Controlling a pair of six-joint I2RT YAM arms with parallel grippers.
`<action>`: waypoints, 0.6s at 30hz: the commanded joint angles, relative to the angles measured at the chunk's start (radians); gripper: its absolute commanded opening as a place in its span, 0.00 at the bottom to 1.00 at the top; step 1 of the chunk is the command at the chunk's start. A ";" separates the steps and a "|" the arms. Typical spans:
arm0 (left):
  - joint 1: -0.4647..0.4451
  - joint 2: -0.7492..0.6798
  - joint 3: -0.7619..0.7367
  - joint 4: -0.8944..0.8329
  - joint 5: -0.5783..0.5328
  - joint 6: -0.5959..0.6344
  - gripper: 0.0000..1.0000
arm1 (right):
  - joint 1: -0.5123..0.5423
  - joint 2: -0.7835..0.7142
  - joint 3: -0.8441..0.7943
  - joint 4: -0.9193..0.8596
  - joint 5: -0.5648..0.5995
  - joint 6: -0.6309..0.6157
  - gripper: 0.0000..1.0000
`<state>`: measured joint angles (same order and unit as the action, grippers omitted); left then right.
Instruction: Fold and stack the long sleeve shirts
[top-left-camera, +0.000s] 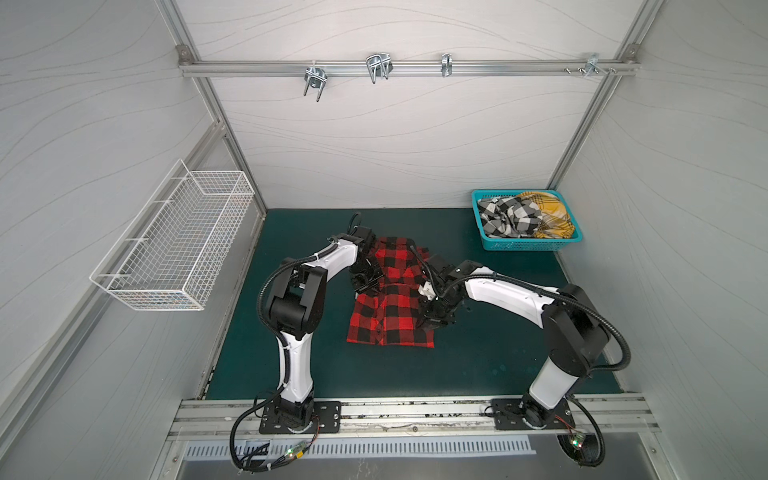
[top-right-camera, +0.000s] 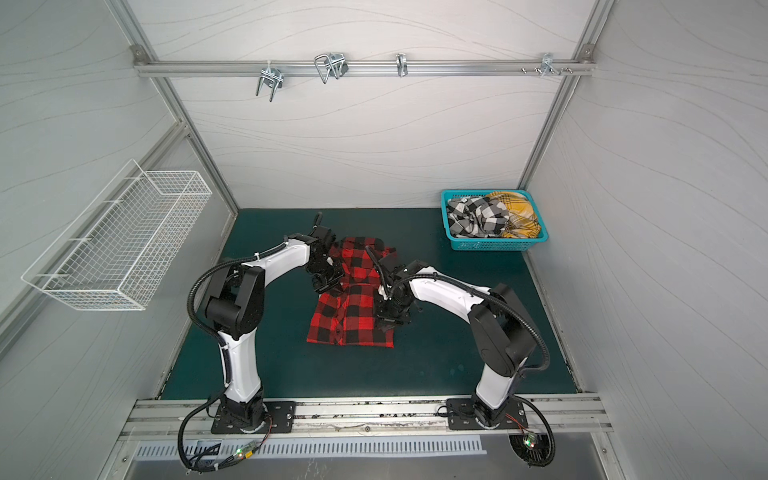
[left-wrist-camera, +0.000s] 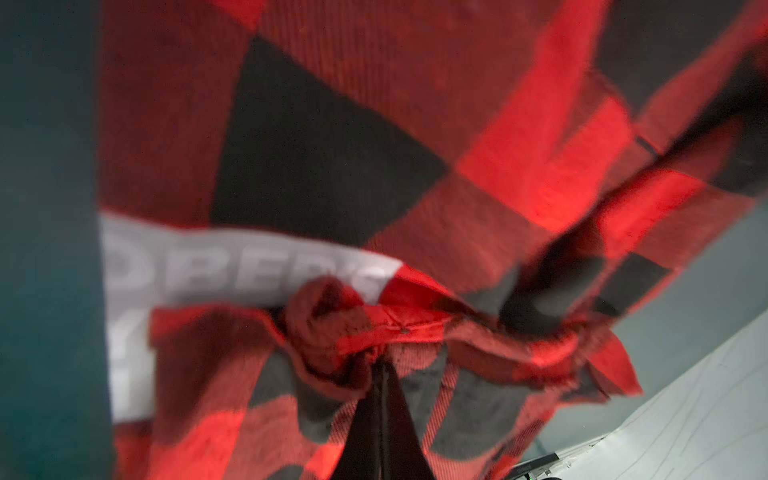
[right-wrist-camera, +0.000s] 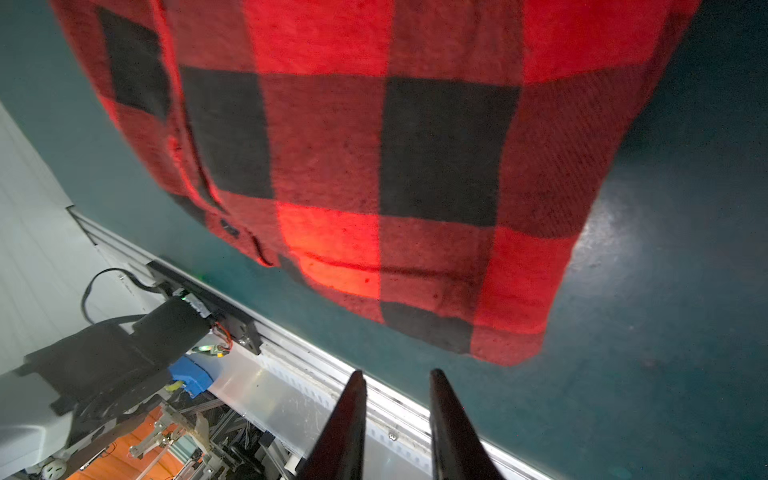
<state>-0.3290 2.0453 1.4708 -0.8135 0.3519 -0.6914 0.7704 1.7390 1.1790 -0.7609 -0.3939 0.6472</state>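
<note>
- Left jaws clamped on a bunched fold of the red-and-black shirt (top-left-camera: 395, 316), at its 9 o'clock edge.
- Right jaws narrowly apart, empty; shirt lies at their 9 o'clock.

The red-and-black shirt (top-left-camera: 390, 307) shows a bold buffalo check, with a white panel (left-wrist-camera: 187, 257) of grey lettering. In the turquoise basket (top-left-camera: 523, 245), far right, the black-and-white shirt (top-left-camera: 509, 218) is checked and the mustard-yellow shirt (top-left-camera: 550, 220) plaid with dark lines. The mat (top-left-camera: 478, 365) is dark green — the wire rack (top-left-camera: 174, 249), left, white.
</note>
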 joint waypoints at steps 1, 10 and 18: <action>0.007 0.058 0.068 -0.006 -0.022 -0.004 0.04 | -0.012 0.086 -0.013 0.033 0.021 -0.017 0.27; 0.011 -0.038 0.053 -0.040 -0.054 0.010 0.27 | -0.025 0.132 0.017 0.003 0.037 -0.047 0.35; 0.032 -0.458 -0.008 -0.150 -0.164 0.113 0.48 | -0.048 -0.053 0.120 -0.154 0.079 -0.085 0.54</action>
<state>-0.3119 1.7172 1.4902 -0.8768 0.2527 -0.6312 0.7326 1.7855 1.2503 -0.8165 -0.3470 0.5903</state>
